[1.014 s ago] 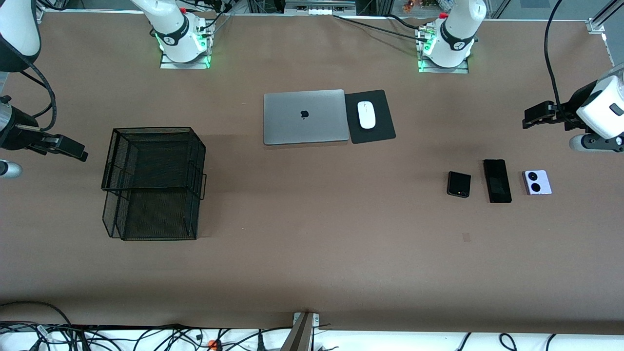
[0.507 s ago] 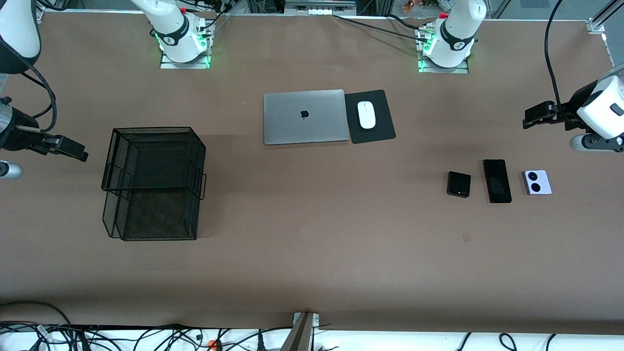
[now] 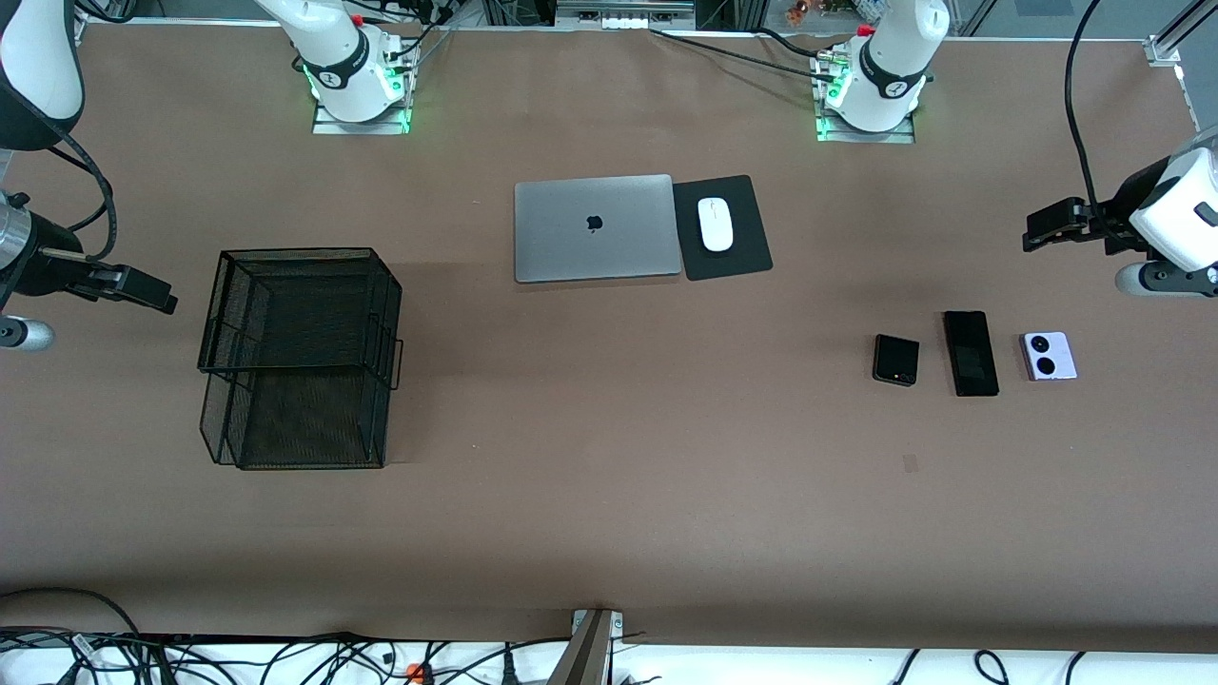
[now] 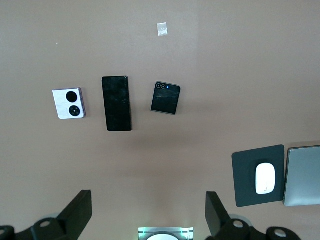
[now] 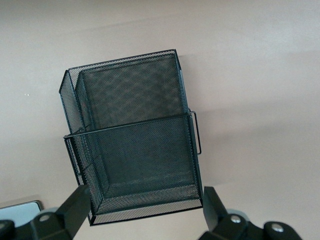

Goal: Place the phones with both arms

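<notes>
Phones, three, are lying at middle right of the table; both grippers are hovering, jaws spread.

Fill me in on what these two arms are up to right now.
Nothing is held yet. Three phones lie in a row toward the left arm's end of the table: a black flip phone, a long black phone and a lilac-white flip phone. The left hand hangs open above them. The right hand hangs open over the black mesh basket at the right arm's end. A closed laptop and a mouse on its pad lie untouched.
</notes>
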